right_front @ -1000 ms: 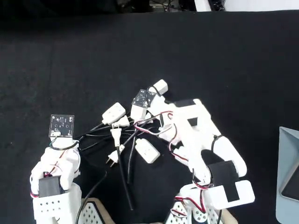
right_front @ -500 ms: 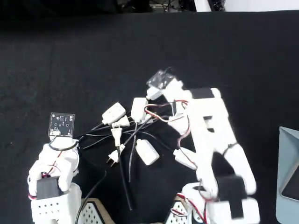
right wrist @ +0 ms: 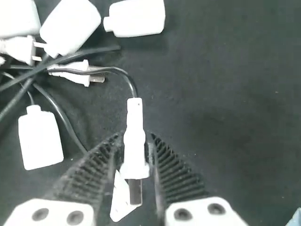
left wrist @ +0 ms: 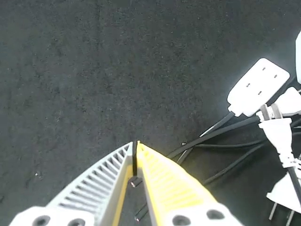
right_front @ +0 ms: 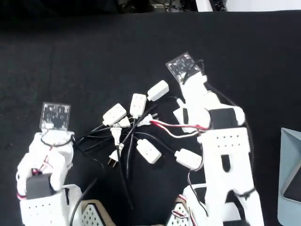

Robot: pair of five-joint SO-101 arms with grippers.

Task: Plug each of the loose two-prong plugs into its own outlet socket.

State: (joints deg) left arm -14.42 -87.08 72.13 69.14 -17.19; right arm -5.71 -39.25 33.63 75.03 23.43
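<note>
Right pincer [right wrist: 134, 141] grips a white plug [right wrist: 134, 126] by its body, its arm stretched out beyond the cluster of sockets [right_front: 138, 104]. Left pincer [left wrist: 136, 147] is closed, low over the black surface [left wrist: 94, 70], its arm folded back.

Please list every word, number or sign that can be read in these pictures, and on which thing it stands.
None can be read.
White plastic outlet socket blocks: no marking visible.
White two-prong plug in the right hand: no marking visible.
Small dark square circuit board on an arm's wrist: only dots, too small to read.
</note>
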